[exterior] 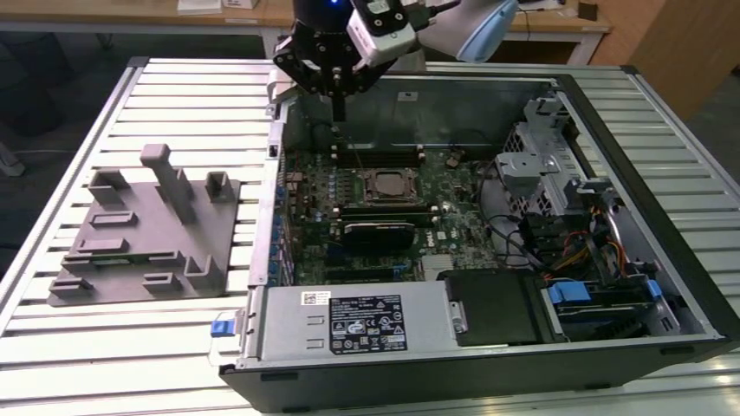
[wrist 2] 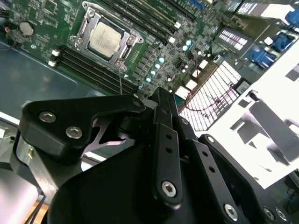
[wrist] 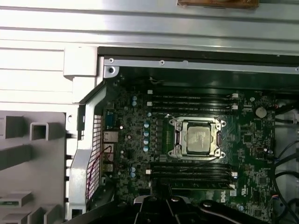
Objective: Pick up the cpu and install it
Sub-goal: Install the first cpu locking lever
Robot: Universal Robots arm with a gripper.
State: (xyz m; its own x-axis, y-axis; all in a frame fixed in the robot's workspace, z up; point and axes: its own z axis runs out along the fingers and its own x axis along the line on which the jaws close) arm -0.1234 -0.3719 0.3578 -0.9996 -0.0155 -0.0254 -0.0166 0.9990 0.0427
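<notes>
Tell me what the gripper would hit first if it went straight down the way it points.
Probably the green motherboard near the black memory slots beside the socket, not the silver square cpu seated there; depth is unclear. The black gripper hangs above the open case.

Bright overhead light; table slats (wrist: 46,28) blown out, case interior (exterior: 463,113) dim.

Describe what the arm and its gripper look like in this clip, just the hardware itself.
In the exterior view the gripper is matt black, built from flat linkage plates that narrow to slim fingers. Above it sits a white and grey box-shaped module, and the arm behind is pale blue-grey and rounded. The second wrist view shows the black links joined by silver hex-socket bolts.
</notes>
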